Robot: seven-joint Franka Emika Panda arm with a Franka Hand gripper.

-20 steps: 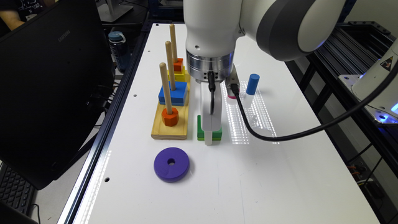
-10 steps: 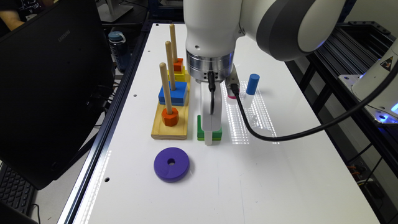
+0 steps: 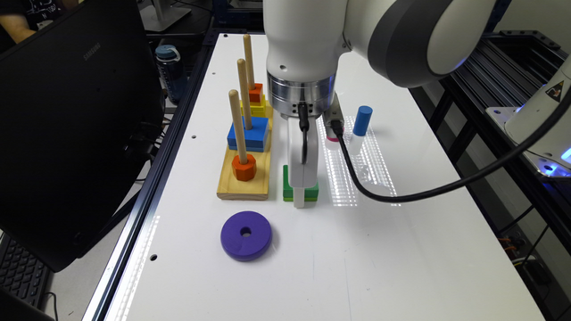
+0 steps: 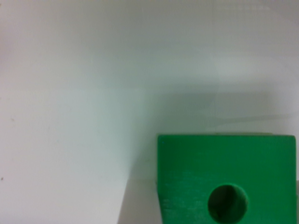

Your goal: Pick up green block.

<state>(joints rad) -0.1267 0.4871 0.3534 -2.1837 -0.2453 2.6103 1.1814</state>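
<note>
Legibly, "SAMSUNG" on black laptop (image 3: 76,111).

One flat square green wooden block (image 3: 312,191), one round purple disc with a centre hole (image 3: 246,235), one upright blue cylinder (image 3: 362,121). One wooden peg board (image 3: 243,186) carries three upright pegs and two orange hexagonal pieces.

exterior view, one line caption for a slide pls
Franka gripper lowered onto the green block on the white table, beside a wooden peg board and a purple disc.
</note>
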